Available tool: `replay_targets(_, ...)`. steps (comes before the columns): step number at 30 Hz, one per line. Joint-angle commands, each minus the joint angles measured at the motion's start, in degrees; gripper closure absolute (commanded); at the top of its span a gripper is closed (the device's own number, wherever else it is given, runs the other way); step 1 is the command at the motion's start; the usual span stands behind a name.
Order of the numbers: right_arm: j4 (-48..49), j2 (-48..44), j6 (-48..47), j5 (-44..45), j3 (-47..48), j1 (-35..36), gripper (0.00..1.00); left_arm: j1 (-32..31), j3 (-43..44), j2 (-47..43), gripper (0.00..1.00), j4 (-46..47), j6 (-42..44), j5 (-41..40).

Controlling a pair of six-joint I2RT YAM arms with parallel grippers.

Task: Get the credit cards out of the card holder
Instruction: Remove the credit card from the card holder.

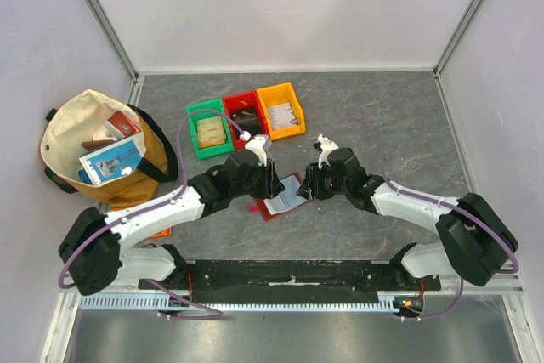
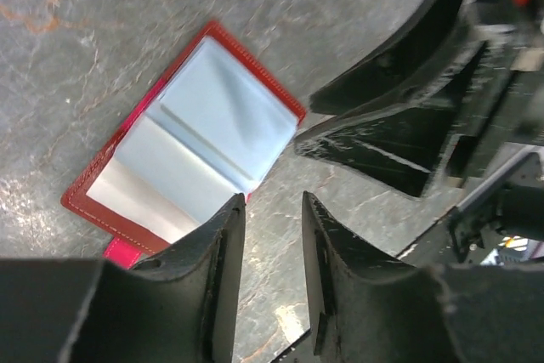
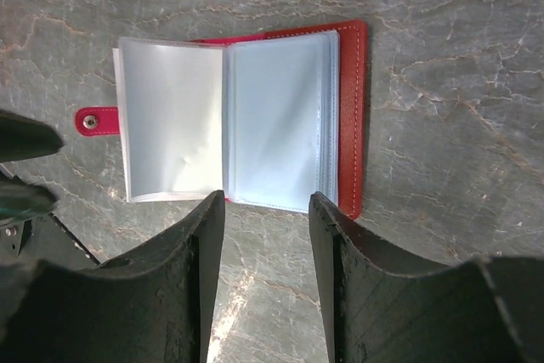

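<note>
The card holder (image 1: 283,195) lies open on the grey table between both grippers, a dark-red cover with pale clear sleeves. In the left wrist view the card holder (image 2: 195,142) sits up and to the left of my left gripper (image 2: 272,201), whose fingers stand a narrow gap apart over bare table. My right gripper (image 3: 266,200) is open just below the near edge of the card holder (image 3: 246,121), with nothing between its fingers. From above, the left gripper (image 1: 272,186) and right gripper (image 1: 308,186) flank the holder. The credit cards are out of view; the open sleeves look empty.
Green (image 1: 208,129), red (image 1: 245,114) and orange (image 1: 281,110) bins stand in a row behind the holder. A cloth bag (image 1: 102,146) with boxes sits at the left. An orange flat packet (image 1: 158,231) peeks out by the left arm. The right gripper's fingers (image 2: 382,125) reach into the left wrist view.
</note>
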Motion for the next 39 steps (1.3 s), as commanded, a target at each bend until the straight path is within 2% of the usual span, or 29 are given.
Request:
replay_targets(1, 6.64, 1.47, 1.28, -0.58, -2.11, 0.34, 0.49, -0.29, -2.26, 4.00, 0.62, 4.87, -3.36, -2.47)
replay_targets(6, 8.57, 2.79, 1.27, -1.37, -3.25, 0.34, 0.50, -0.29, -4.64, 7.34, 0.62, 3.99, -5.38, -4.14)
replay_targets(21, 10.07, 5.87, 1.10, -2.96, -3.17, 0.34, 0.54, -0.29, -8.33, 7.87, 0.65, -1.81, -6.88, -9.15)
replay_targets(39, 10.33, 10.96, 1.45, -6.38, -0.62, 1.48, 0.55, -0.29, -9.21, 10.51, 0.74, 0.12, -7.49, -6.69)
